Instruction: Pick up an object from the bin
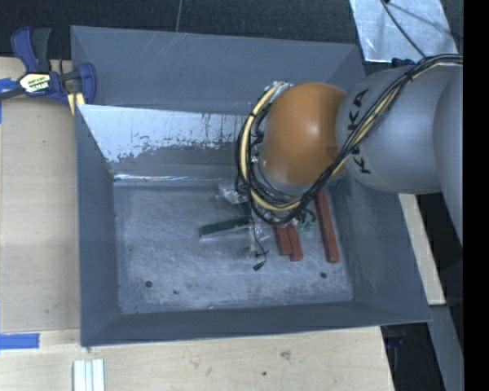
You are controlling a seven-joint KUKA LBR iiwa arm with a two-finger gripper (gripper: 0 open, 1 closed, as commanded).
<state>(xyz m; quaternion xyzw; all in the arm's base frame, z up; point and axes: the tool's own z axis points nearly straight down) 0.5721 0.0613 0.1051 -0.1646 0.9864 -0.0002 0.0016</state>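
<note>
My gripper [257, 243] hangs under the arm's wrist, low over the bin floor right of the middle. A thin dark green strip [222, 229] lies flat on the floor, and its right end reaches up to the gripper. Just right of the gripper lies a short red-brown bar [290, 243]. A longer red-brown bar [327, 228] lies beside that one, partly hidden under the wrist. Whether the gripper touches the green strip I cannot tell.
The arm's wrist with its orange dome and cables covers the back right of the bin floor. A small pale scrap [226, 192] lies left of the cables near the back wall. The bin's walls slope up on all sides.
</note>
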